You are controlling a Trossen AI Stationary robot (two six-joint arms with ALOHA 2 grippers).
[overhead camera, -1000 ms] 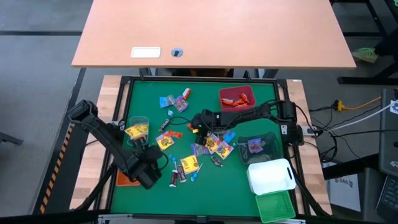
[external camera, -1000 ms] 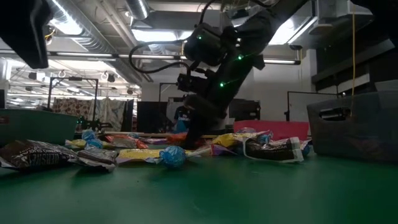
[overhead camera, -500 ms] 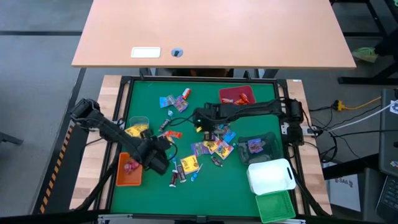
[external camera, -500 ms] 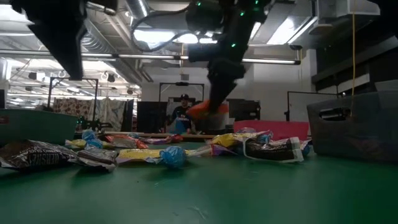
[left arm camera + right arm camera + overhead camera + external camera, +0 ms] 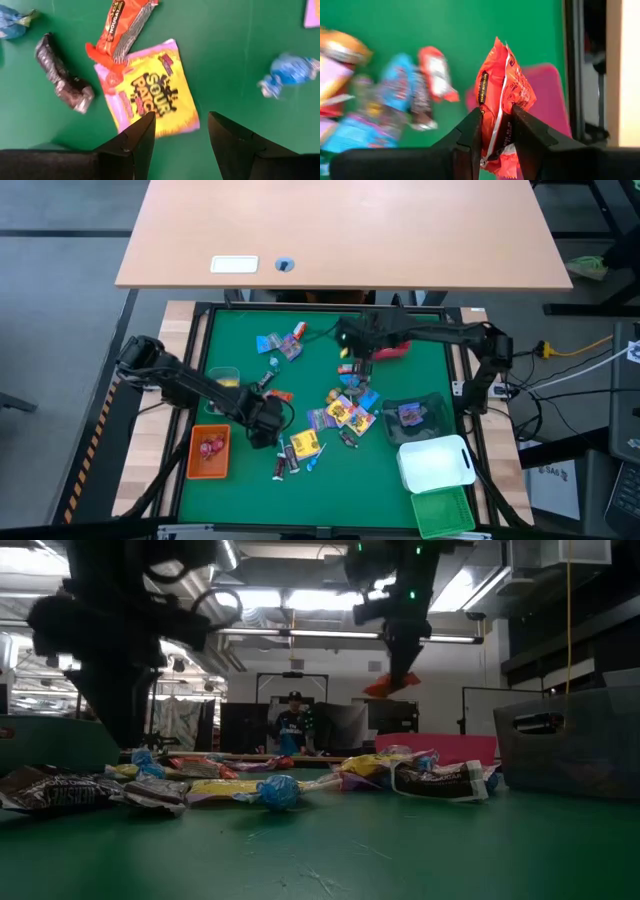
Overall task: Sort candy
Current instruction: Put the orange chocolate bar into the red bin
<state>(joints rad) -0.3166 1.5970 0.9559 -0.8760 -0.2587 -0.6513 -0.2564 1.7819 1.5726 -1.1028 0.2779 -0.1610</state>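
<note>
Right hand [image 5: 497, 131] carried orange candy [image 5: 503, 95] toward red bin [image 5: 547, 100]; left hand [image 5: 177, 135] shifted inward

Wrapped candy [image 5: 335, 415] lies scattered mid-mat, while one orange-red pack [image 5: 502, 95] hangs upright, pinched above the mat.

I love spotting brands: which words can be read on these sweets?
"SOUR PATCH": yellow packet on the green mat.
Orange wrapper beside it: dark lettering, "NOUGAT".
Orange packet in the right pincer: small print, unreadable.
Brown wrappers: print too blurred.
</note>
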